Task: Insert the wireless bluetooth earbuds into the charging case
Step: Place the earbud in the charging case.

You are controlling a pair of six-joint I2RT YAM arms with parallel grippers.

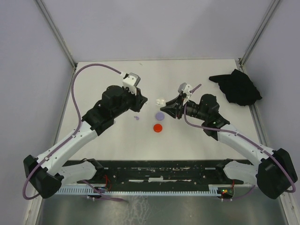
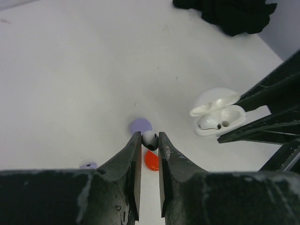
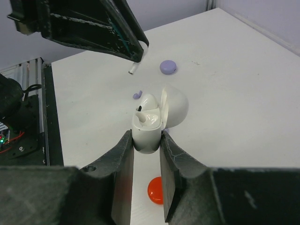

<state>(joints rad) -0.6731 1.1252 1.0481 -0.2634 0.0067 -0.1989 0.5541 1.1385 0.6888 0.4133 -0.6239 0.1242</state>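
We record left gripper (image 2: 149,143) clamped on a white plastic earbud (image 2: 150,138), right gripper (image 3: 146,140) clamped on a glossy white open-lidded charging case (image 3: 151,133), case at earbud's 3 o'clock in left wrist view, apart.

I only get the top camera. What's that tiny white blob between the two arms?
Observer: It's a white rounded plastic charging case with its lid open, clamped in the right gripper.
Operator: Is the left arm holding anything?
Observer: Yes. The left gripper pinches a small white earbud with a black spot.
Operator: Is there a bud inside the case?
Observer: The right wrist view seems to show one whitish bud sitting in it.
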